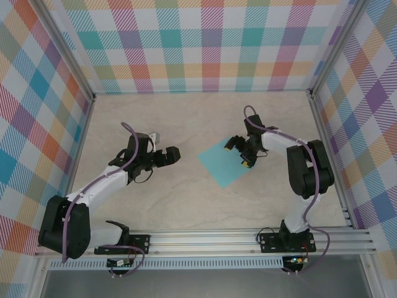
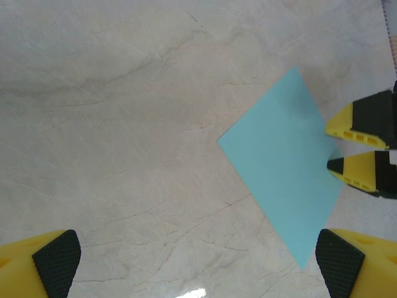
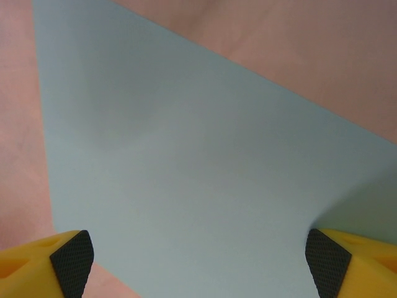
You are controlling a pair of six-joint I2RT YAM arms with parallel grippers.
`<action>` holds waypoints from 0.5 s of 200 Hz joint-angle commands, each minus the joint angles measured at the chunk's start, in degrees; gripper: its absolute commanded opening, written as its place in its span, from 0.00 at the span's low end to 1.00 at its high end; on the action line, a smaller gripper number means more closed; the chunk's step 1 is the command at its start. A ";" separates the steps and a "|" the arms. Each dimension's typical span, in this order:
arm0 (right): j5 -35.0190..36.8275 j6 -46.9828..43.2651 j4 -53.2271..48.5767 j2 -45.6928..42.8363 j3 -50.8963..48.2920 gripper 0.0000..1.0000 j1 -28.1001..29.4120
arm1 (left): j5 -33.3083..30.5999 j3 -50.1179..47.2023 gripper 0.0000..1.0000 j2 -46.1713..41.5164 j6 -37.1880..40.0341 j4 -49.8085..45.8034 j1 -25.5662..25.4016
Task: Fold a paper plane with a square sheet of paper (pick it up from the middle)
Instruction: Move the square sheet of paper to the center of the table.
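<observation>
The square sheet of paper [image 1: 220,164] lies flat and unfolded on the table, turned like a diamond; it is light turquoise. My right gripper [image 1: 239,154] hangs low over the sheet's upper-right edge, open, both fingertips over the sheet. In the right wrist view the sheet [image 3: 205,167] spreads between the wide-apart fingertips [image 3: 73,261] with nothing pinched. My left gripper [image 1: 171,155] is open, left of the sheet and apart from it. In the left wrist view the sheet [image 2: 282,171] lies ahead to the right, with the right gripper [image 2: 356,146] at its far edge.
The pale marble-patterned tabletop [image 1: 161,198] is fenced by checked walls [image 1: 205,43] at the back and on both sides. An aluminium rail [image 1: 205,239] with both arm bases runs along the near edge.
</observation>
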 commanded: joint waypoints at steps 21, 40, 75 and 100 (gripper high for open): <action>5.64 -9.05 -5.03 -2.66 3.77 0.91 0.27 | 1.43 -1.38 1.00 -2.79 0.03 -0.49 -1.27; 5.23 -13.41 -6.62 0.03 6.02 0.88 -0.21 | 3.10 -1.23 1.00 -2.68 0.11 -0.50 -1.91; 4.92 -15.76 -7.44 2.87 5.87 0.84 -1.69 | 2.65 -1.32 1.00 -3.37 -0.06 -1.51 -4.10; 4.69 -15.72 -6.29 1.91 2.28 0.84 -1.90 | 1.92 -1.93 1.00 -4.59 -0.44 -1.84 -4.94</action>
